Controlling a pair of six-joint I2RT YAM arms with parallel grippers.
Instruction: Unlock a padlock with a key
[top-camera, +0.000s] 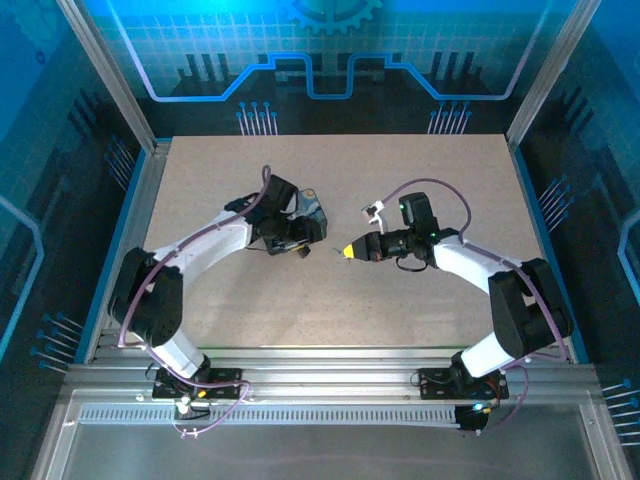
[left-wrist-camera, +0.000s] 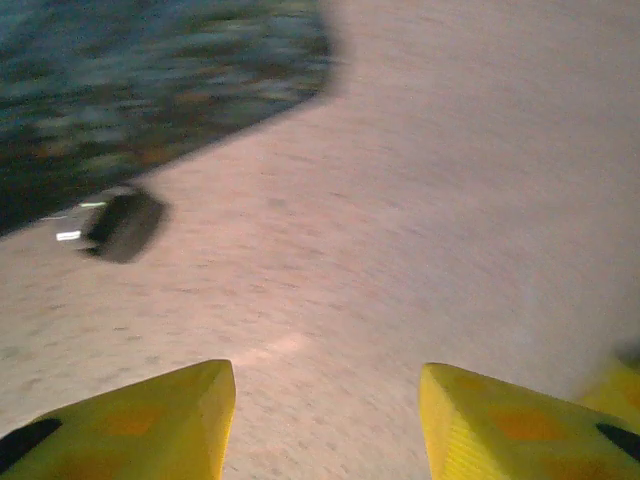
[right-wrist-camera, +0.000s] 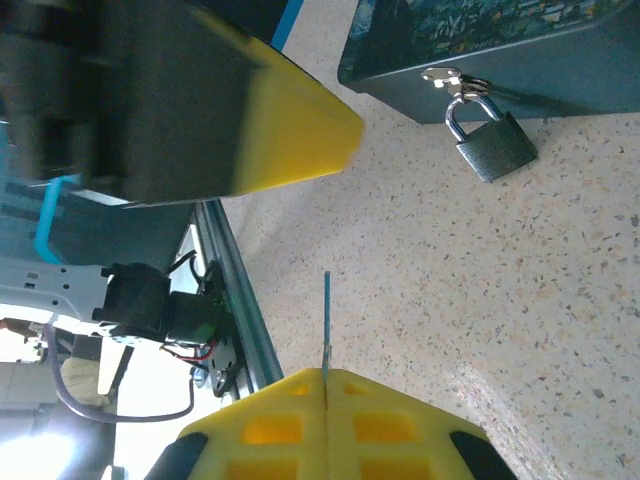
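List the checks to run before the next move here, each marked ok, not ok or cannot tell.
1. Thin silvery metal key gripped in right claw: ok.
2. Small dark padlock hanging on hasp of dark blue painted tin box: ok.
3. Key aligned with keyhole: cannot tell, keyhole not visible.
4. Key tip at padlock: not ok, well apart.
5. Left claw steadying padlock: not ok, open and empty.

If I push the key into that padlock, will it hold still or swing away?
Probably swings: the padlock lies loosely hooked through the clasp of the tin, ungripped. Small, so likely light and easily slid. The thin key may flex.
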